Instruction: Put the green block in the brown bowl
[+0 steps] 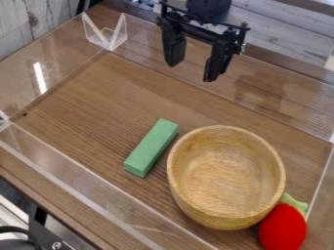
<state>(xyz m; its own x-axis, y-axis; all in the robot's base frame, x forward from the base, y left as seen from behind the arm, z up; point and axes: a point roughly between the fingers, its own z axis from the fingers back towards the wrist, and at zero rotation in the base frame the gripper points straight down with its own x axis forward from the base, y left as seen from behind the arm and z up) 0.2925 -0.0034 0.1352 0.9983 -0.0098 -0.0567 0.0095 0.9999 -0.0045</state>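
Tool (196,59) open above bare table, brown bowl (229,176) empty

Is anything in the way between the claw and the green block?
No, nothing visible is. The open gripper hangs over bare table, and the green block lies nearer the camera with only wood between. The block sits right beside the brown bowl, so that path looks free too.

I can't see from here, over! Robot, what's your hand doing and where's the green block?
Hand open, empty, hanging above the table. Green block flat on the wood, just left of the brown bowl. Bowl empty. Nothing between block and bowl.
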